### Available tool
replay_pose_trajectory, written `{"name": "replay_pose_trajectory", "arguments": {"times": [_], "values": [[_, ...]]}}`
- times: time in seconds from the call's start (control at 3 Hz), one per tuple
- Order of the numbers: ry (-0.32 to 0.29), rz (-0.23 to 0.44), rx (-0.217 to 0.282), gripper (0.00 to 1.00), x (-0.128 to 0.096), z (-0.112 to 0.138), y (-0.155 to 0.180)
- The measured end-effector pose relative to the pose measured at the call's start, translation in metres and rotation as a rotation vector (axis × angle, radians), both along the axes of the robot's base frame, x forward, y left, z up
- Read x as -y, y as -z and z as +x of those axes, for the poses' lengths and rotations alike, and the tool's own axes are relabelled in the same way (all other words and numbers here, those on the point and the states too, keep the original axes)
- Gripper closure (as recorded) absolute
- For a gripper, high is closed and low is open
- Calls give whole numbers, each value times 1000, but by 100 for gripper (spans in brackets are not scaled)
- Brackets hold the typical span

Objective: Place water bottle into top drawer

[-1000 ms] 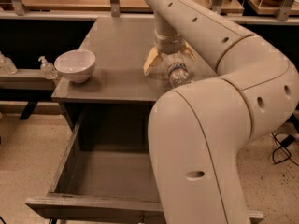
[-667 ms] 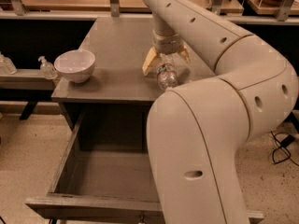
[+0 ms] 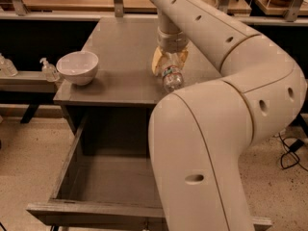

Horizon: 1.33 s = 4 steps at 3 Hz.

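**benchrat:** So how far along is the drawer job here?

**tote_goblin:** About halfway, I'd say. The gripper [image 3: 169,65] is over the tabletop [image 3: 120,42], off to the right of the bowl [image 3: 77,67]. Its tan fingers [image 3: 157,63] are closing on either side of the water bottle [image 3: 172,79]. The bottle lies on the tabletop between them, also right of the bowl and near the table's front edge.

**benchrat:** And the drawer?

**tote_goblin:** The top drawer [image 3: 67,155] is pulled wide open, below the bowl and nearer the camera. Nothing shows in the part I can see, though the arm [image 3: 211,153] hides its right side. So the grab is still under way and the opening is sorted. What's left after the grab is carrying the bottle forward past the table edge, lowering it in and letting go.
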State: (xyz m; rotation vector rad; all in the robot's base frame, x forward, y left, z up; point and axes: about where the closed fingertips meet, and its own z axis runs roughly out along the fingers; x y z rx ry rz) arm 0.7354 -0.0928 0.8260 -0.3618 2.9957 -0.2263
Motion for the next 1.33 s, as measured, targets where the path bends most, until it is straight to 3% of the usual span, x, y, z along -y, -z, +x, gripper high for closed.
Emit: {"name": "replay_pose_trajectory", "arguments": {"times": [0.33,1.0,1.33], "values": [[0,0,0,100,0,0,-2],[-26,2,14,100,-2,0,-5],[-255,84,136,100,-6,-27,-58]]}}
